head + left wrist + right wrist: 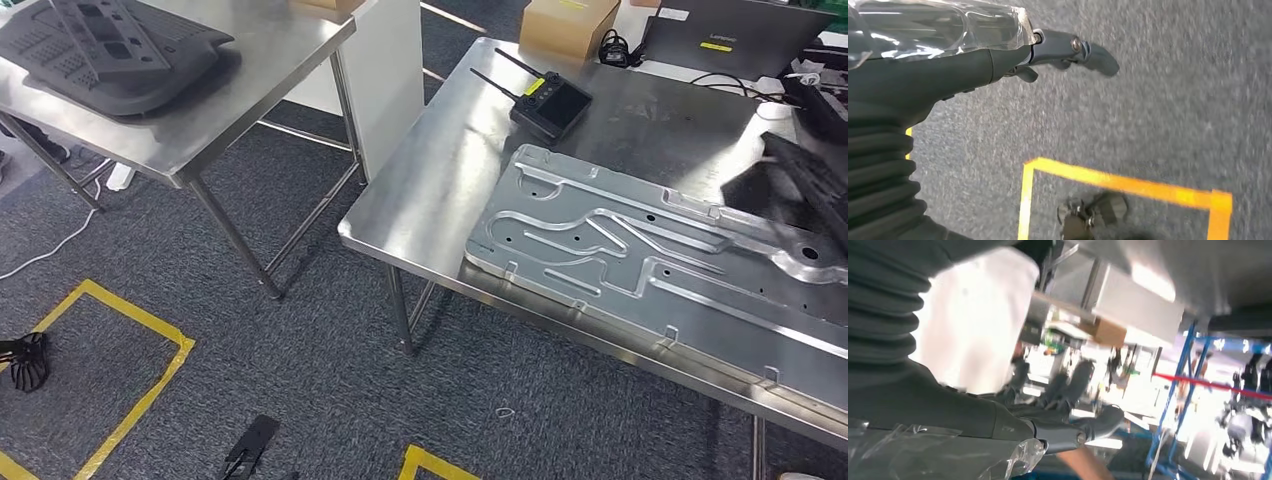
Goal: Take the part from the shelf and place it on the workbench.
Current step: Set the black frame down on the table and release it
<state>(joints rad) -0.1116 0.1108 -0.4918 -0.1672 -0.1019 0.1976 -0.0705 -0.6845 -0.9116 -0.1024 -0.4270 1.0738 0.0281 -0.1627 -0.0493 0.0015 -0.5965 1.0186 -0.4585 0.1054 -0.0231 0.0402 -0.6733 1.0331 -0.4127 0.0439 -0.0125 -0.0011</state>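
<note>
Checking the placed part and both hands

**Risks, left to right.** The side table (250, 90) carries black mouldings (120, 55) and stands well apart from the workbench (430, 190), so I judge it no hazard. The panel (650, 260), which I take to be the part, lies flat on the workbench. Its long near side runs close along the bench's front edge. A brush from an arm or the body on turning away could push it over that edge. The controller (550, 100) sits near the panel's far corner, with its antennas pointing away. Any sliding of the panel towards the back of the bench could strike it. A box (565, 25) stands behind the controller, apart from the panel. On the floor, yellow tape (140, 400) marks out a square, and loose dark items lie near it. These could catch a foot.

**What each view adds.** The left wrist view supplies the left hand (1058, 50): it hangs over the carpet, released, with nothing in it and the thumb stretched out. It also shows a tape corner (1128, 185) with a dark object (1088, 212) inside it. The right wrist view supplies the right hand (1063, 415), seen against a blurred room with a blue rack (1178, 390). This hand is open and grips nothing. The head view alone gives the panel's seating.
</note>
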